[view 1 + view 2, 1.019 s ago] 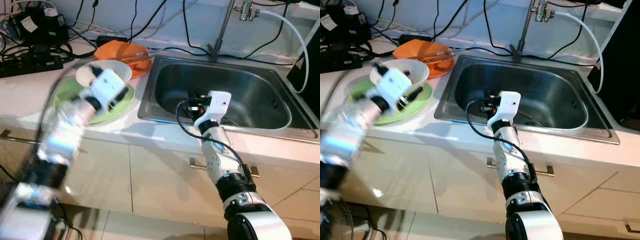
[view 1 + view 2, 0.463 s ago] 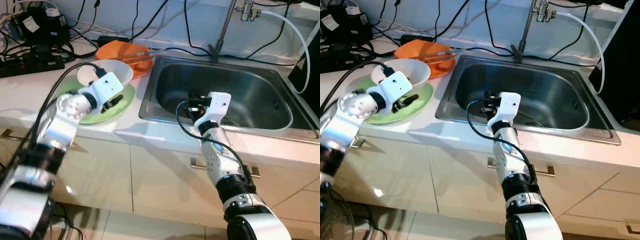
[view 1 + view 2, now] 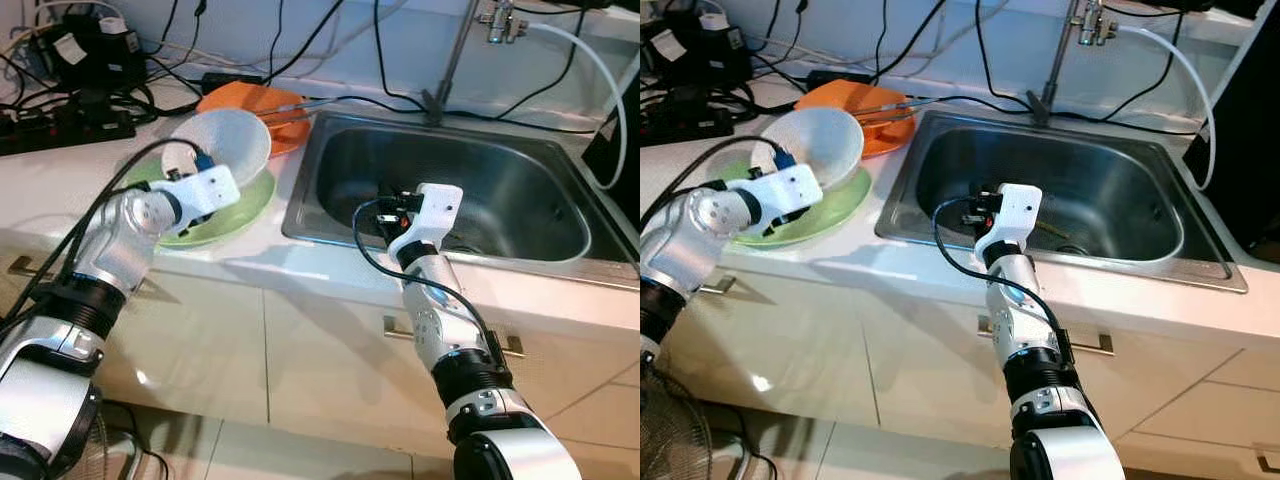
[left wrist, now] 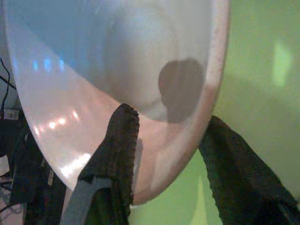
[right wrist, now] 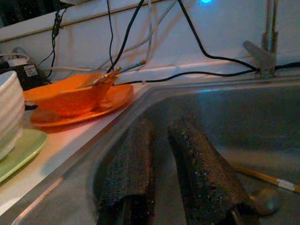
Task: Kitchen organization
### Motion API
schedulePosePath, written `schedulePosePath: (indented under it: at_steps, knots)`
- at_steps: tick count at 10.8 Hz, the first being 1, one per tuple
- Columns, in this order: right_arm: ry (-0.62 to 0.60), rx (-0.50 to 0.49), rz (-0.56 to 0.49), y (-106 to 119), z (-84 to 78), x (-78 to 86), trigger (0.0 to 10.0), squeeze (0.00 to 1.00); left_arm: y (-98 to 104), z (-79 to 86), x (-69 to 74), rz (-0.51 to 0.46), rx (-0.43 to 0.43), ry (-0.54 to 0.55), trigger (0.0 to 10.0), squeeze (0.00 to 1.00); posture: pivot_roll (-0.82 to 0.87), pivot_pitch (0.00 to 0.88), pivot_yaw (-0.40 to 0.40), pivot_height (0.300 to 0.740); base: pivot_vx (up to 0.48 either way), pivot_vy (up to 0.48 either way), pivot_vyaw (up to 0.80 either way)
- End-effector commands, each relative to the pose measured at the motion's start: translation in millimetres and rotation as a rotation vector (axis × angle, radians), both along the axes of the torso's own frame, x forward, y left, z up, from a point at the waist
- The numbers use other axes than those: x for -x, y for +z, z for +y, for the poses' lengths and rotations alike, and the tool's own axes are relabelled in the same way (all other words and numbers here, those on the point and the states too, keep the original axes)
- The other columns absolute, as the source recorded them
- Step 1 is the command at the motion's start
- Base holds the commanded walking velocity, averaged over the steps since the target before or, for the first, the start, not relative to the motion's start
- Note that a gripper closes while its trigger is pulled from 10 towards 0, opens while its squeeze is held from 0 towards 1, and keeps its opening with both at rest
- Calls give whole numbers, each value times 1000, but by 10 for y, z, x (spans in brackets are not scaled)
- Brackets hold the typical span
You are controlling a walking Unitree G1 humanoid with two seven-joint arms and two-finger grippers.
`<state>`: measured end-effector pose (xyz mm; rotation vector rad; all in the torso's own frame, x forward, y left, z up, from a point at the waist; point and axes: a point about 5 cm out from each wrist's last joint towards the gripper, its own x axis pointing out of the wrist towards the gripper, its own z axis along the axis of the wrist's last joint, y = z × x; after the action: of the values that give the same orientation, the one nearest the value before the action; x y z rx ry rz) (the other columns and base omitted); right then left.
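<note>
The steel sink [image 3: 450,190] holds the right gripper [image 5: 164,154], fingers slightly parted and empty; its wrist view reveals a spoon [image 5: 260,185] on the basin floor. On the tabletop [image 3: 60,180], the left gripper [image 4: 164,154] pinches the tilted white bowl [image 3: 222,148] over the green plate [image 3: 235,215]; no writing is legible

Black cables [image 3: 330,30] along backsplash, power strip [image 3: 60,128] on counter, faucet [image 3: 1065,50]

No legible text, brand, number or sign is found. White labels are seen on the black power adapters [image 3: 75,45] at the back of the white countertop [image 3: 60,170], but nothing on them can be read.
</note>
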<state>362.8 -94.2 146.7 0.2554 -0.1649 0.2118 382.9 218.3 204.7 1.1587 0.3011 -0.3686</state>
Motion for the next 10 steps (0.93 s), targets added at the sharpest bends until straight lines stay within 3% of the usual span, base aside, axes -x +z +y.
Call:
schedulePosePath:
  at_steps: [1,7,10]
  knots:
    - [-16,-9,-7,16,-47,6,10000,0,42,-52,-32,-7,-23,-15,0,0,248,2,-46,740,0,0,0]
    - [-17,-10,0,8,-40,5,10000,0,26,-46,-76,-61,-36,-1,0,0,250,0,-47,740,0,0,0]
    - [-16,-11,0,10,-38,3,10000,0,200,-126,-113,-210,-59,-9,0,0,249,0,-51,740,0,0,0]
